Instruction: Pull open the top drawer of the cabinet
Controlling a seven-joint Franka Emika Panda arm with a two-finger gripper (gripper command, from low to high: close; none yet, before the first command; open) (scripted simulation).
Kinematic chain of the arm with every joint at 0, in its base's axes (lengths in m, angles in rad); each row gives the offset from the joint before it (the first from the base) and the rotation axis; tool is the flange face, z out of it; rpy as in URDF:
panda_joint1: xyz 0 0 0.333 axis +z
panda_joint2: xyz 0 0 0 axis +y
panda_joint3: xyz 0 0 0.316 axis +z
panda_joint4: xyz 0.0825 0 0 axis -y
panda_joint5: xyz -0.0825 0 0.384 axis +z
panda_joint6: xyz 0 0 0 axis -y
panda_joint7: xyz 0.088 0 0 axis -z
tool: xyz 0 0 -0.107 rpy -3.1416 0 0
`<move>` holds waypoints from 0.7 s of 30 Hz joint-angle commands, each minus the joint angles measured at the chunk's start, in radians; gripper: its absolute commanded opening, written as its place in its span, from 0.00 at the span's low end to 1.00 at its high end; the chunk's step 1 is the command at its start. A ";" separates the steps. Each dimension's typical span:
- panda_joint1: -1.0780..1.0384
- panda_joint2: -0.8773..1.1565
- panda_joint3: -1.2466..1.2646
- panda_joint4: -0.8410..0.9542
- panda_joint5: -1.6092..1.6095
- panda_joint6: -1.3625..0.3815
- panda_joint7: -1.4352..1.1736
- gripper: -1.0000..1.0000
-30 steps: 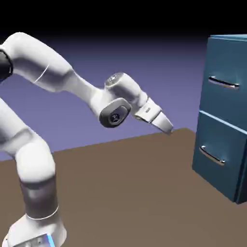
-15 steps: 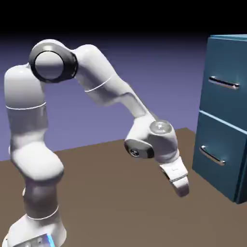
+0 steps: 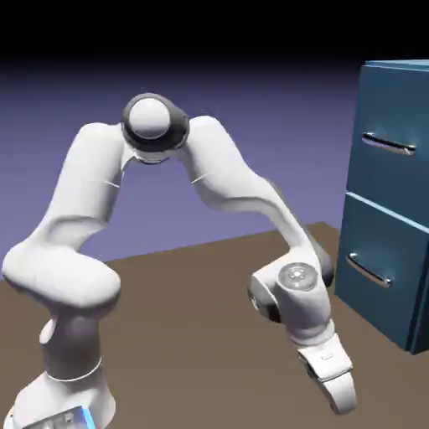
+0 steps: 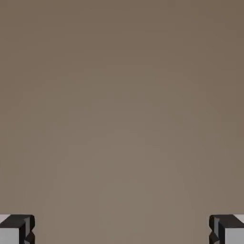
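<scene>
Exterior view: no writing is legible. The cabinet (image 3: 394,201) stands at the right on the bench (image 3: 201,335), with 2 drawer fronts; the top drawer (image 3: 390,138) sits closed. 1 gripper (image 3: 339,400) hangs low over the bench, well apart from it.

Hand view: 2 fingers (image 4: 16,228) spread wide over bare bench.

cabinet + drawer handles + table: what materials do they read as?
Rendered, so looks only. The cabinet: flat matte teal, likely painted metal or wood. The top drawer handle: thin silver bar, metallic sheen. The table: uniform matte brown, no grain; undetermined.
</scene>
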State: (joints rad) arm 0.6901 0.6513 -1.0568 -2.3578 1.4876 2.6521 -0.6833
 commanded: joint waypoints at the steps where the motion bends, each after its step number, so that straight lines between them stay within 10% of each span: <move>1: 0.020 0.036 -0.031 0.013 0.044 -0.011 -0.042 0.50; 21: 0.416 0.750 -0.649 0.278 0.913 -0.236 -0.874 0.50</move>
State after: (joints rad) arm 1.1063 1.4011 -1.7057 -2.0801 2.4009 2.4158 -1.5578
